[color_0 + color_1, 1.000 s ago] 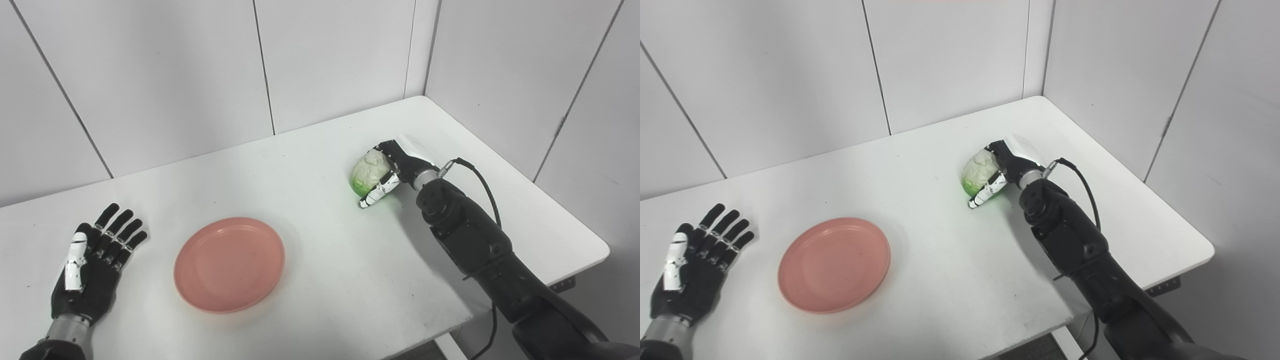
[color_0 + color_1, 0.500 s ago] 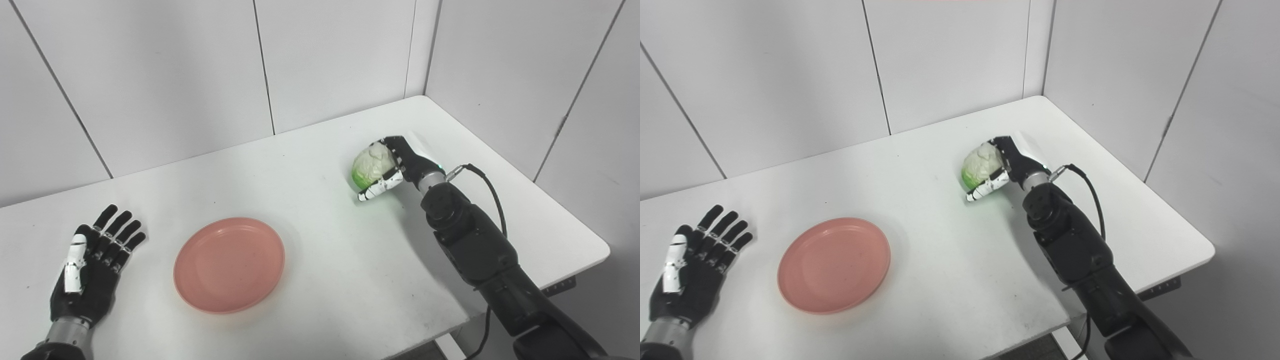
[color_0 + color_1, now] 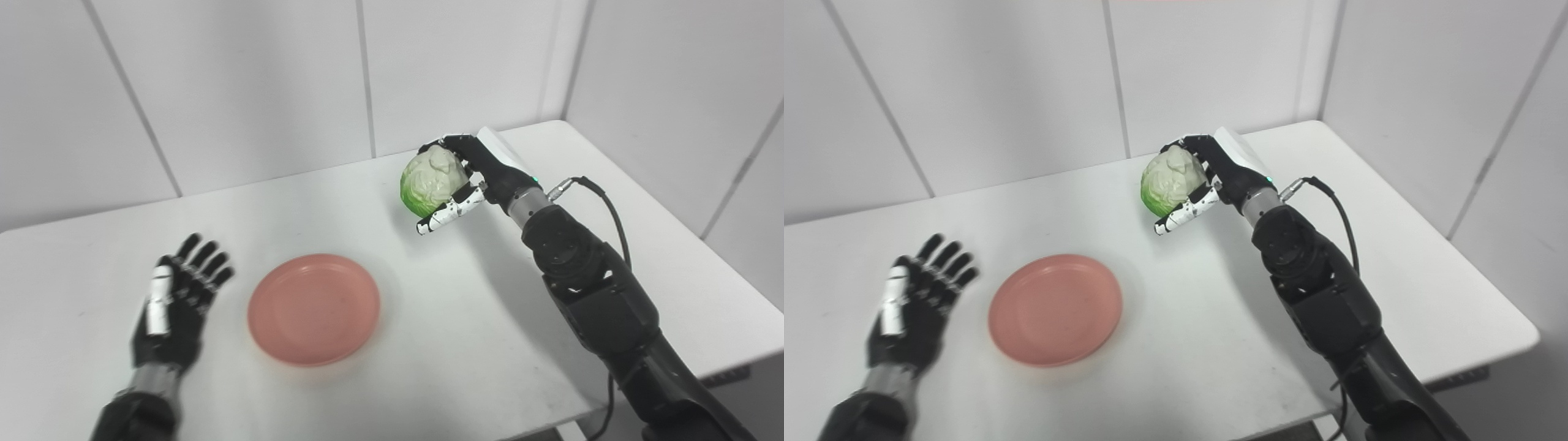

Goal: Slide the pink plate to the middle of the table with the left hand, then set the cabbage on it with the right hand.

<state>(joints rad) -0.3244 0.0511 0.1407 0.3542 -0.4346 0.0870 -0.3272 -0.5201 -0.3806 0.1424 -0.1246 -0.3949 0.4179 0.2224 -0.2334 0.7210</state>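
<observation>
The right hand [image 3: 484,174] grips the cabbage [image 3: 427,180] around its middle, above the worktop. It looks light and rounded, likely to roll. The left hand [image 3: 174,306] is held spread, empty.

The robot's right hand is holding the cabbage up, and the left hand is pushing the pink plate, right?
Not quite. The left hand is held open above the table beside the plate, not touching it, as the left eye view shows. The right hand does hold the cabbage up.

White table [image 3: 478,343] set against seamed white wall panels [image 3: 257,86], seemingly a corner.
</observation>
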